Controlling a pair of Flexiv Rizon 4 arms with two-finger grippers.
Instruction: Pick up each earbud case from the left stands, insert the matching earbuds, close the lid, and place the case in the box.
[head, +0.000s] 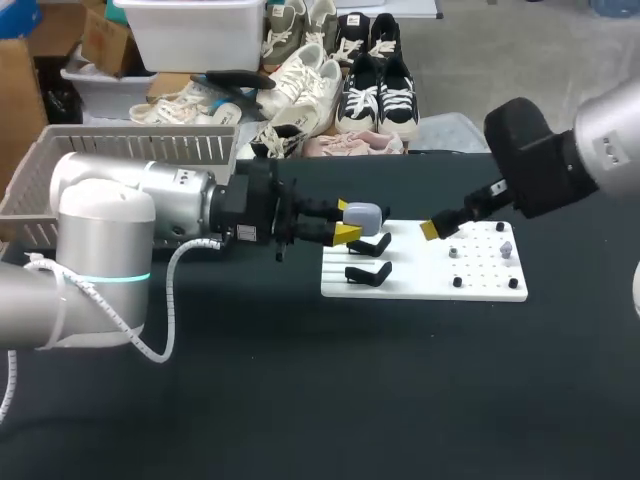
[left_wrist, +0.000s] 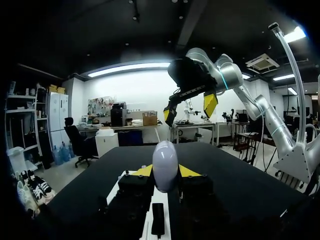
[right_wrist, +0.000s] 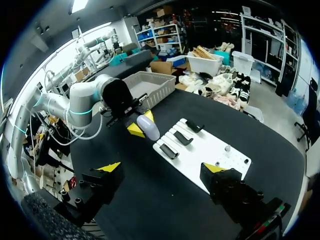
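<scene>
Holds the earbud case (head: 362, 214) pinched in the left gripper (head: 348, 222), above the stands (head: 368, 272); faces the right gripper (left_wrist: 189, 107), spread wide just beyond, nearer the earbuds (head: 505, 248).

Silver arms (head: 105, 225), white cable (head: 168, 295), yellow fingertips (head: 348, 235)

No text, label, number or sign can be read in any view. Nothing legible is seen on the earbud case (head: 363, 214), on the white board (head: 420, 282) or on the worktop (head: 300, 400).
</scene>
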